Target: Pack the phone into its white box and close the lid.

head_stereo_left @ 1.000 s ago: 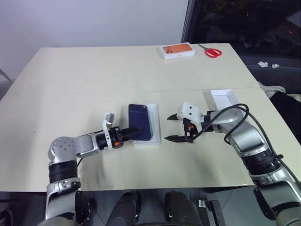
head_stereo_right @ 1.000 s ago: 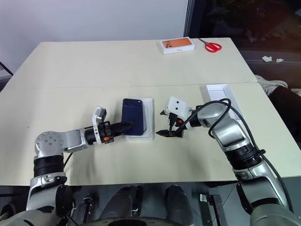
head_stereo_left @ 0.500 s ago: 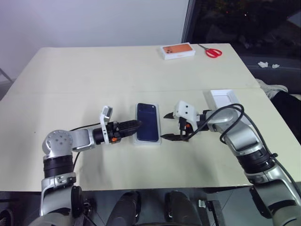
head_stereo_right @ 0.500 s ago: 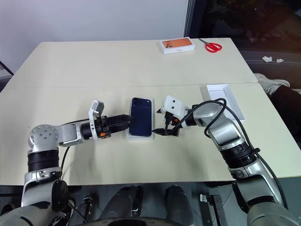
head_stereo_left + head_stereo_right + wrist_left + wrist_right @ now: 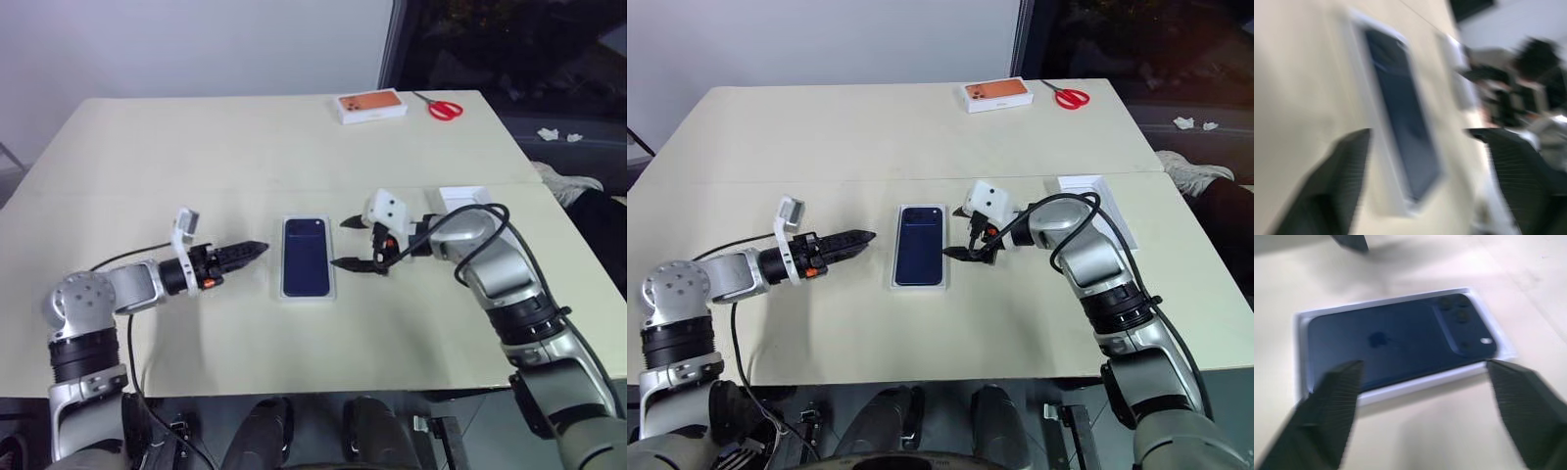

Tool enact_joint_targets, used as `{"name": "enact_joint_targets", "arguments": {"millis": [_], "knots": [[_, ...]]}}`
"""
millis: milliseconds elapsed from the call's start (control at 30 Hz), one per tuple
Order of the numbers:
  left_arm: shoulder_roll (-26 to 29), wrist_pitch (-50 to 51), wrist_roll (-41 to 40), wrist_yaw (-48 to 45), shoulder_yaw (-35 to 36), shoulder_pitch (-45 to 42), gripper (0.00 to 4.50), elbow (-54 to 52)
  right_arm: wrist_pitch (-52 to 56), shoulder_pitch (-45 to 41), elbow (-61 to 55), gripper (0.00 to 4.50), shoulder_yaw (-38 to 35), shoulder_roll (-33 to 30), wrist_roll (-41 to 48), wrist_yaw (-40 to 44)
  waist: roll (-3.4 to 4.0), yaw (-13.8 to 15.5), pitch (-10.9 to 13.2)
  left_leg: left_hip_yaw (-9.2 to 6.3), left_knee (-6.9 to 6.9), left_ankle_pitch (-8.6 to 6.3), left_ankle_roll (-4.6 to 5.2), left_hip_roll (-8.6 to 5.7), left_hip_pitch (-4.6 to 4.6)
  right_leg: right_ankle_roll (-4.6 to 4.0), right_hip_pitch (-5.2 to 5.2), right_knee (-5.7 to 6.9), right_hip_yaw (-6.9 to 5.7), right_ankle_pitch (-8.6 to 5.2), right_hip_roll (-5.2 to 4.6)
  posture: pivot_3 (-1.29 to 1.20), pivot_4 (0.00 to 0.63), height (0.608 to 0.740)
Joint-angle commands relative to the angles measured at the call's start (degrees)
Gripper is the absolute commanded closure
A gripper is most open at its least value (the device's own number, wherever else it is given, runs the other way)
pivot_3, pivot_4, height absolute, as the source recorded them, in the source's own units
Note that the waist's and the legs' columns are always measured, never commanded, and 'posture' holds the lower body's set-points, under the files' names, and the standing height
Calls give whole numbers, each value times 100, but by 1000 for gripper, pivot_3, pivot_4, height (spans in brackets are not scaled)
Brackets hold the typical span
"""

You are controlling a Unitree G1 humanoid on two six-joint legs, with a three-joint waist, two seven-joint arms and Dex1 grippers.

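1. While the phone (image 5: 306,257) lies flat inside the white box (image 5: 308,292) at mid-table, both grippers flank it empty.
2. At its 9 o'clock, clear of it, the left gripper (image 5: 247,251) has fingers parted.
3. At its 3 o'clock, the right gripper (image 5: 350,244) is spread, just beside the box edge.
4. Toward 2 o'clock lies the lid (image 5: 464,199), apart.

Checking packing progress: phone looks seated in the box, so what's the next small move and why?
Probably close both grippers and bring them to the box's sides to steady it, leaving the lid for later: the phone lies flat inside the white box, both grippers are open and holding nothing, and the lid sits apart, by the right arm.
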Motion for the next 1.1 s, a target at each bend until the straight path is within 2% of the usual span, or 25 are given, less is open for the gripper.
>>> {"name": "enact_joint_targets", "arguments": {"millis": [33,133,167,300,533,700,933,1100], "knots": [[108,-889,756,29,-471,120,2904,-245,-369,-1,152,2516,31,15,-217,-148,-1,4,1,0,0,0,0,0,-1,0,-1,0,0,0,0,0,150,740],[192,-1409,1193,-278,-1057,312,4479,-510,-677,-4,475,4040,210,-12,-583,-332,0,8,1,2,0,0,0,-1,-1,-1,0,-1,1,1,-2,0,150,740],[130,-1553,1354,-277,-1259,324,4500,-532,-785,2,569,4386,303,-10,-721,-371,0,8,1,2,0,0,0,-1,-1,-1,0,-1,1,1,-2,0,150,740],[-23,-2037,1989,-288,-2002,225,4500,-446,-899,50,675,4386,533,98,-1026,-475,0,9,1,2,0,0,1,-1,-1,-1,-1,0,1,1,-2,0,150,740],[-435,-2287,2555,-436,-2787,-152,4500,-95,-697,187,382,4386,555,291,-1030,-483,2,22,1,0,3,0,1,-3,-1,-1,3,0,-2,1,-1,0,150,740],[-716,-2102,2585,-608,-3018,-93,4500,-107,-578,344,97,4386,532,162,-967,-313,3,39,0,-2,5,-1,4,-5,4,-1,12,-1,-4,1,-2,0,150,740],[-1282,-1977,2611,-595,-3235,-114,4500,-355,-603,632,-38,4386,267,-346,-995,-184,6,176,-2,-4,15,-5,10,-10,5,0,25,-9,-9,1,-5,0,150,740],[-1457,-1973,2755,-691,-3365,-197,4500,-307,-544,858,-262,4386,123,-635,-783,143,6,252,-2,-5,20,-10,20,-15,5,0,33,-15,-11,1,-9,0,150,740]]}}
